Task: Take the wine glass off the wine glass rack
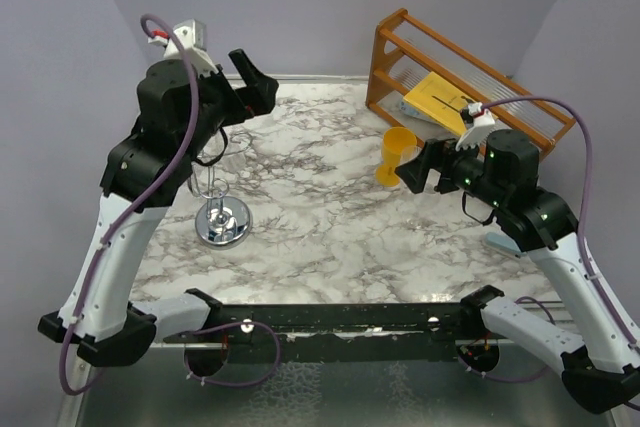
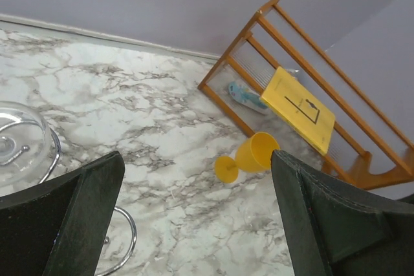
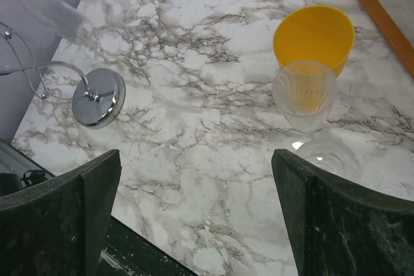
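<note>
Wine glass (image 3: 304, 95), clear and ribbed, stood upright on the marble table (image 3: 194, 127), just beside a yellow goblet (image 3: 315, 35) and well apart from the wine glass rack (image 3: 98, 97). The right fingers (image 3: 336, 224) were wide open near the glass and held nothing. The left fingers (image 2: 77, 224), raised near the rack, were wide open and empty too.

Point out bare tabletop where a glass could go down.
Widest bare patch: middle of the table, between the wine glass rack and the yellow cup. The near strip is bare too. Crowded: back right, where yellow cup, clear wine glass, wooden shelf and right hand bunch.
</note>
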Motion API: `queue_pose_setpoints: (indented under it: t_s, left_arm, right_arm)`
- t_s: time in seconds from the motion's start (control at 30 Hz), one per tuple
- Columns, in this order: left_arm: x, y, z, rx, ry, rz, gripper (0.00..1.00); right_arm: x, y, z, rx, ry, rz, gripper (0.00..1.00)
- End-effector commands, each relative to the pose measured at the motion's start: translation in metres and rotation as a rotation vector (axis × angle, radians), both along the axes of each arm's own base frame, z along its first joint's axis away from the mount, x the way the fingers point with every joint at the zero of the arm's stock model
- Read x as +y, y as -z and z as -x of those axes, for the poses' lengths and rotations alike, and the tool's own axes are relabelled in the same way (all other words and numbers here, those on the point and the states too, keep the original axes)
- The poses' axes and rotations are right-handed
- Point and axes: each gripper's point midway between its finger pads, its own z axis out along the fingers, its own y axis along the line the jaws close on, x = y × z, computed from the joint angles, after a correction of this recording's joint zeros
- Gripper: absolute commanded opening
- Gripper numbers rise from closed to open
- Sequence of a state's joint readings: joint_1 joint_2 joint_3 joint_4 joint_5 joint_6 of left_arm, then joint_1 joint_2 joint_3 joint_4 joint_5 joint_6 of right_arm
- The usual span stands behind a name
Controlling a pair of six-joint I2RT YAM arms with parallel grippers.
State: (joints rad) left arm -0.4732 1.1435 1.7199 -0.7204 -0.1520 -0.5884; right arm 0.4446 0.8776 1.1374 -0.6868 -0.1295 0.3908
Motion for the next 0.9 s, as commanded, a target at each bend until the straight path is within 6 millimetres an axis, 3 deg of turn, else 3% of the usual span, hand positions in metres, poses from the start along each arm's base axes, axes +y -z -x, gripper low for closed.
queue_pose_setpoints:
  t_s: [0.0, 0.17, 0.37, 0.53, 0.87]
  left_arm:
    - [0.023, -0.011, -0.014, -0.002, -0.104, -0.136, 0.99]
    - [0.043, -0.02, -0.033, 0.008, -0.118, -0.161, 0.99]
    - [0.071, -0.004, -0.045, 0.081, -0.139, -0.109, 0.96]
    - [0.095, 0.011, -0.037, 0.121, -0.234, -0.058, 0.94]
    - [0.123, 0.045, -0.02, 0.21, -0.394, -0.066, 0.77]
  right_arm:
    - [0.004, -0.008, -0.001, -0.079, -0.049, 0.0, 1.0]
    - [0.001, -0.002, -0.001, -0.093, -0.046, 0.025, 1.0]
    - [0.003, 0.002, -0.001, -0.093, -0.06, 0.027, 1.0]
    - [0.003, 0.003, -0.002, -0.095, -0.061, 0.029, 1.0]
    - [0.007, 0.005, -0.003, -0.091, -0.075, 0.023, 1.0]
